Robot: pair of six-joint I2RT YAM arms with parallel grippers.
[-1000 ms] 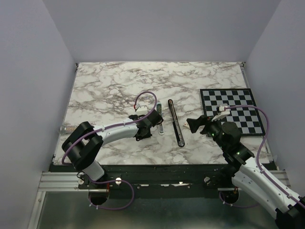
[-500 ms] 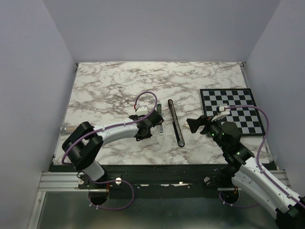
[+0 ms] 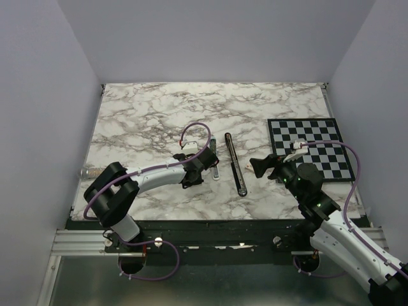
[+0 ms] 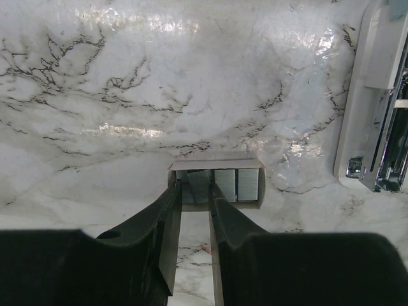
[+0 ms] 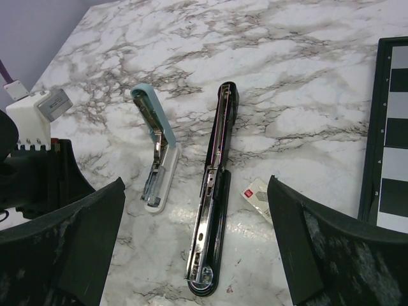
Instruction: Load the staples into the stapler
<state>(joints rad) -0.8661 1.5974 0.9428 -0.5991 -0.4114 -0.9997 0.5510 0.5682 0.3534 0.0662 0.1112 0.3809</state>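
Mid-table, on marble table: black stapler, opened out flat to full length, silvery channel facing up, long axis running away from the arm bases. Touched by neither arm.

Just left of it, with a gap: white stapler with pale-blue top, hinged partway open as seen from right wrist view.

Left of that again, under the left arm's wrist: small open box lying on the marble, staples inside as grey strips side by side. Well apart from the black stapler, white stapler in between.

Left gripper down at the box, fingertips reaching into it from the camera side. Jaws drawn narrow, one grey strip in the gap. Pinching or only straddling: cannot tell, since the fingers themselves hide the contact. Tips not visible from the top camera either.

Right gripper spread wide, nothing between the fingers, hovering above the marble just right of the black stapler and pointing toward it. Both fingers at the outer edges of right wrist view, black stapler and white stapler framed between them.

Beside the black stapler's right flank, near the right gripper: small white-and-red piece, flat on the marble, too small to identify.

Right side of table: checkerboard, lying flat.
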